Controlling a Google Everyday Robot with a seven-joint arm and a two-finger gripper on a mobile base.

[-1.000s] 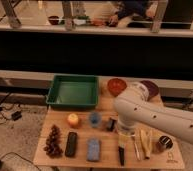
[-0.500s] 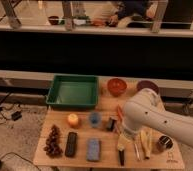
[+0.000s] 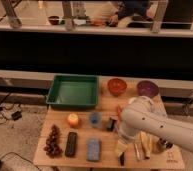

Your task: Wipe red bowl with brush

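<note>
Pale wood with a smooth matte top makes up the counter (image 3: 60,156), which stands before a dark wall and a railing. At the back left sits a rectangular green plastic tray (image 3: 73,91) with raised walls. Right of it is the red bowl (image 3: 117,86), small, round and glossy inside, at the counter's back edge. The darker purple bowl (image 3: 148,88), of like shape, stands beside it and apart.

Nearer the front lie a knobbly cluster of dark grapes (image 3: 53,140), a flat black oblong (image 3: 71,144), a blue rectangular sponge (image 3: 93,149), a round orange fruit (image 3: 73,119) and a small blue cup (image 3: 94,118).

A thick, smooth white arm (image 3: 160,127) comes in from the right and bends down over the front of the counter. Its claw (image 3: 121,148) hangs low there, well apart from the red bowl, with its jaws spread wide. It sits just above a slim dark-handled tool (image 3: 122,159), and I cannot tell whether they touch. A slim metal utensil and yellow bananas lie just to the right.
</note>
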